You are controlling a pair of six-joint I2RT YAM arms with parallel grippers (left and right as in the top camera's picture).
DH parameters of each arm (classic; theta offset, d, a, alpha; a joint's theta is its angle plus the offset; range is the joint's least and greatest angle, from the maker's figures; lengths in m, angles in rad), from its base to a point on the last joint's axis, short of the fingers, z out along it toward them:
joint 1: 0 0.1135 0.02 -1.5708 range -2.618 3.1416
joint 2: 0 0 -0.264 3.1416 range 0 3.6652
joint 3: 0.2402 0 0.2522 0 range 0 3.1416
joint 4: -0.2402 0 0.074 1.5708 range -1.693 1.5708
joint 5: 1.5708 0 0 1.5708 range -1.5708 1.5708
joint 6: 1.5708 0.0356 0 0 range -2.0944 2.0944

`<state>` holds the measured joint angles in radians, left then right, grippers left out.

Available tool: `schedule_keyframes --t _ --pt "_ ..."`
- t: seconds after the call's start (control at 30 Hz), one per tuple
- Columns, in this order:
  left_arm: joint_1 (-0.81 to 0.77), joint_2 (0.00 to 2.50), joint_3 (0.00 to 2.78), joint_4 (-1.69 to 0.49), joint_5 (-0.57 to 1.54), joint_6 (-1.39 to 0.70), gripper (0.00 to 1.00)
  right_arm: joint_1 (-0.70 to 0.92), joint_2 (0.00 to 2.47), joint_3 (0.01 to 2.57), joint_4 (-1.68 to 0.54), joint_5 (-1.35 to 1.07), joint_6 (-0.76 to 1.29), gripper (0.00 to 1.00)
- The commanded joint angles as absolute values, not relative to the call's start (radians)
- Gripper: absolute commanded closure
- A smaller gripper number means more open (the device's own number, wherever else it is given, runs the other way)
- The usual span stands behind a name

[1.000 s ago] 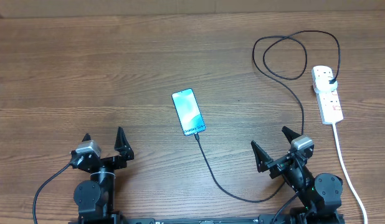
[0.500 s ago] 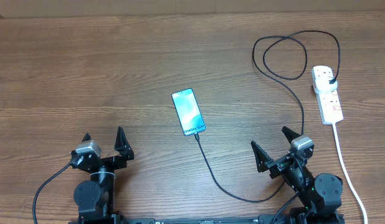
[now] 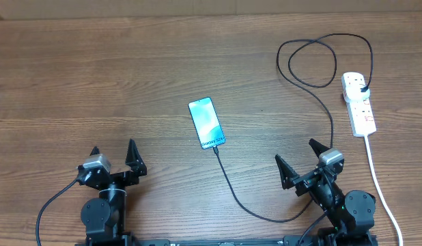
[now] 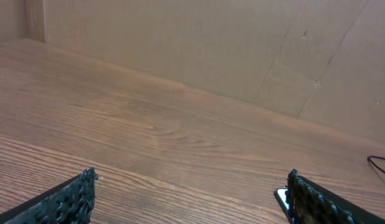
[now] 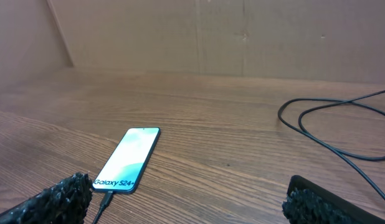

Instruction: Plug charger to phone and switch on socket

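Wood-grain table point(image 3: 95, 68), phone and socket joined by one black cable.
The phone point(image 3: 207, 123) lies screen-up near the middle, with the charger point(image 3: 245, 201) tip at its lower edge. The charger's white plug sits in the socket point(image 3: 359, 102) at far right (switch position too small to read). At the near edge, the left gripper point(image 3: 113, 146) and right gripper point(image 3: 294, 150) both stand spread wide, holding nothing.

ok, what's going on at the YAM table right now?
Nothing is being handled. The left fingers and right fingers are open and empty near the table's front edge. The charger cable runs from the bottom end of the Galaxy S24 phone to the power strip. The switch state is too small to read.
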<state>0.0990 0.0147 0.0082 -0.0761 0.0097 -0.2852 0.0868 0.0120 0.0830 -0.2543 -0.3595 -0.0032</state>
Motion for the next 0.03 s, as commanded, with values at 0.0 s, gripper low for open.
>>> schedule_keyframes --t 0.0 --pt "0.104 0.004 0.005 -0.078 -0.004 -0.266 0.0 0.093 0.003 0.079 -0.247 -0.361 -0.001 0.0"
